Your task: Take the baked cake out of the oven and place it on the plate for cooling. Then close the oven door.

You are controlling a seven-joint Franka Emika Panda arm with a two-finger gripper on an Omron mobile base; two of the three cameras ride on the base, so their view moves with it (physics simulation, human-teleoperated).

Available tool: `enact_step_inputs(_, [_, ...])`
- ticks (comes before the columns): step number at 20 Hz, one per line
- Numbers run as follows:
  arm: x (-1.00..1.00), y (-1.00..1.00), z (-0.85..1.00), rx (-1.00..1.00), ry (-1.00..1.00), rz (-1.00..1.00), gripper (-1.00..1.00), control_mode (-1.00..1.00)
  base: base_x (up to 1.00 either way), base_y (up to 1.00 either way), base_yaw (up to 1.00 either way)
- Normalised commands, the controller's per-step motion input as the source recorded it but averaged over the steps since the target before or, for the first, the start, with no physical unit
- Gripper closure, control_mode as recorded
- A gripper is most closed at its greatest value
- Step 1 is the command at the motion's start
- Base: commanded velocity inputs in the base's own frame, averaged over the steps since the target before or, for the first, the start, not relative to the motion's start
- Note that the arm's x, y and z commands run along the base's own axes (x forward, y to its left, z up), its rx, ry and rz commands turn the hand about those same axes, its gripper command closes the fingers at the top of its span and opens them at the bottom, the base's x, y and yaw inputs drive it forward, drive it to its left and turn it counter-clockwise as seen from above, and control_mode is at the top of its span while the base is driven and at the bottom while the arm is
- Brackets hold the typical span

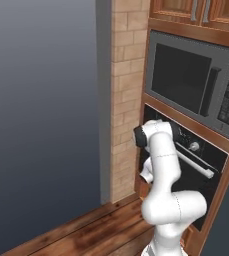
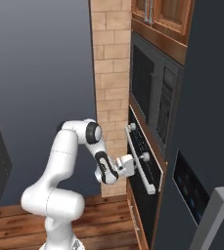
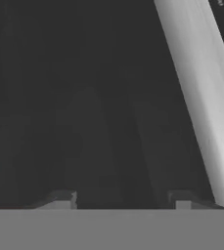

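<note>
The gripper [image 3: 119,197] is facing the dark glass of the oven door [image 2: 144,168], its two fingertips standing spread apart with nothing between them. The silver bar handle [image 3: 201,97] is running past at about 2 o'clock in the hand view, just beside the right tip but not inside the gap. The oven [image 1: 196,160] is sitting closed in its wood surround, below the microwave [image 1: 196,85]; the cake is presumably inside it. The door is probably heavy and stiff, swinging down on a bottom hinge, and the smooth round handle looks slippery, so gripping it near mid-length seems best. The brick column [image 2: 108,83] is standing close beside the oven, while open wooden floor [image 1: 81,232] is leaving room for backing away.
</note>
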Motion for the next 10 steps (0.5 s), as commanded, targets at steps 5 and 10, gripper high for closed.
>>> enact_step_inputs(5, [0.10,-0.74,0.09,0.13,0.08,0.08,-1.00,-1.00,0.00,0.00,0.00])
enact_step_inputs(10, [0.12,-0.36,0.03,0.09,0.13,0.02,-1.00,-1.00,0.00,0.00,0.00])
